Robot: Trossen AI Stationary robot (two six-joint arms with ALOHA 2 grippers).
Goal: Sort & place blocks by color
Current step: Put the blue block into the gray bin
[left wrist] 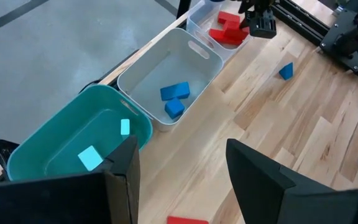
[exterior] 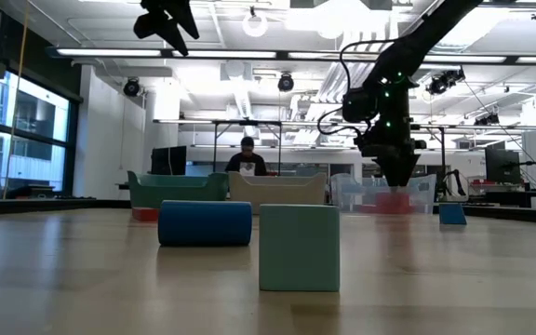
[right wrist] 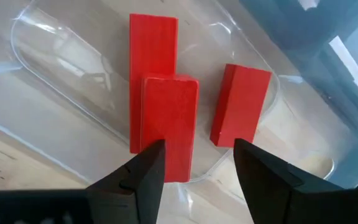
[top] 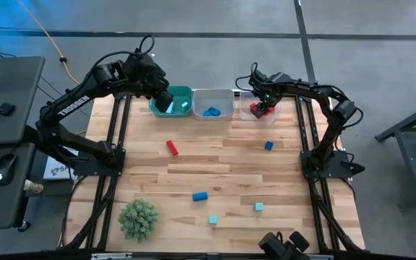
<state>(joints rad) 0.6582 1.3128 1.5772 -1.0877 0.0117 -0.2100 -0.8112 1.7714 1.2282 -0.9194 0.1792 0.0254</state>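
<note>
My left gripper is open and hovers over the teal bin, which holds two teal blocks. My right gripper is open just above the clear bin. Three red blocks lie in that bin: a long bar, a block resting on it and one beside them. Two blue blocks lie in the white bin. On the table lie a red block, two blue blocks and two teal blocks.
A green spiky plant ball sits near the table's near left corner. The three bins stand in a row along the far edge. Bare wood lies between the scattered blocks. A person sits beyond the table in the low view.
</note>
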